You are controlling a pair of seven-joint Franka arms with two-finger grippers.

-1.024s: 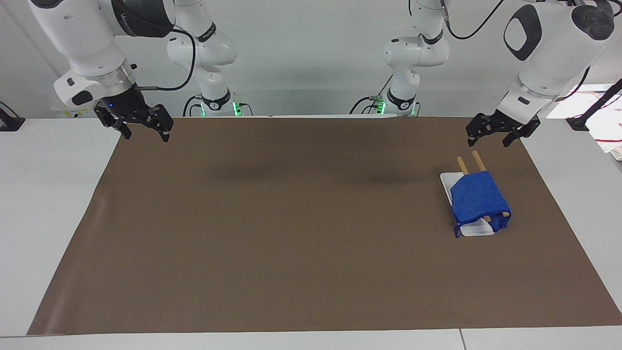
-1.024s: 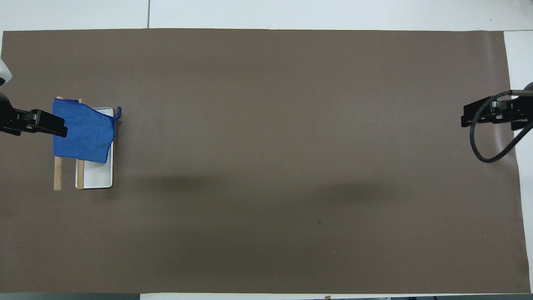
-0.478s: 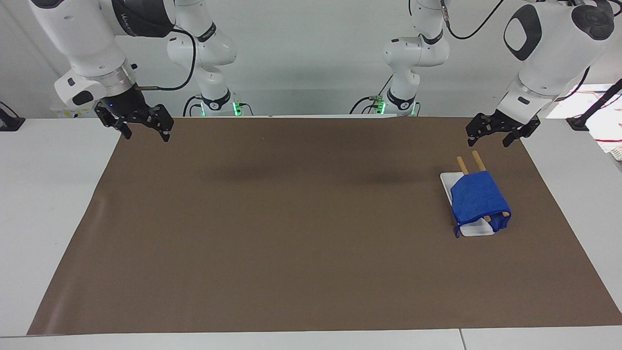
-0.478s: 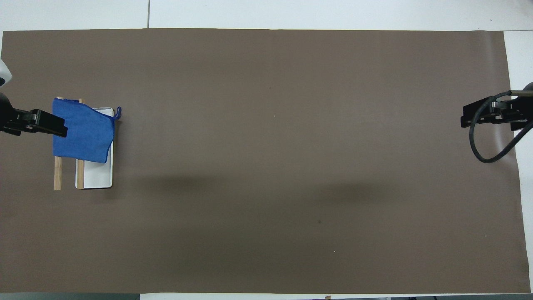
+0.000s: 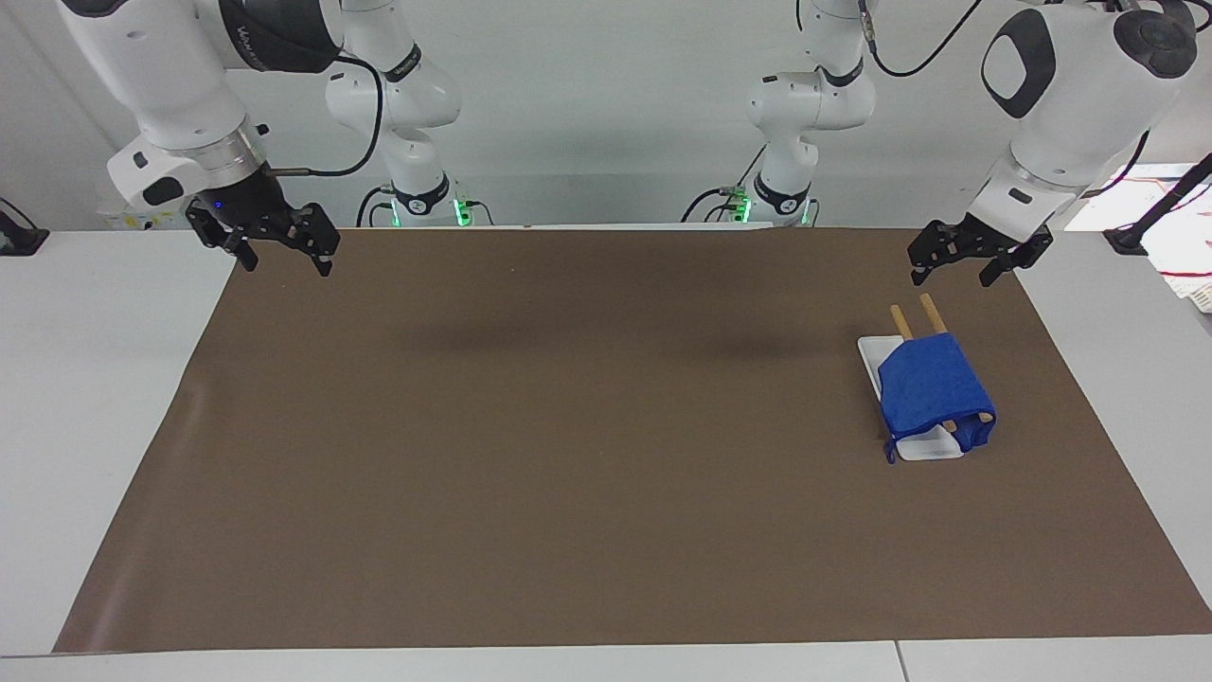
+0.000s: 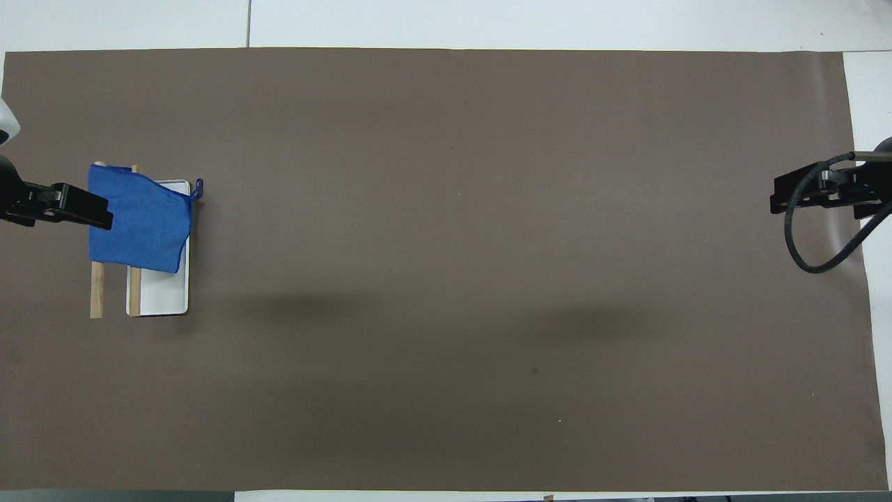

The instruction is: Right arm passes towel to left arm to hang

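A blue towel hangs draped over two wooden rods of a small rack with a white base, at the left arm's end of the table. It also shows in the overhead view, covering the rods and part of the base. My left gripper is open and empty, raised over the mat's edge beside the rack and apart from the towel; its tip shows in the overhead view. My right gripper is open and empty, raised over the mat's corner at the right arm's end.
A brown mat covers most of the white table. A black cable loops from the right wrist. Papers and a black stand lie off the mat at the left arm's end.
The right gripper has not moved. The left gripper, towel and rack have not moved.
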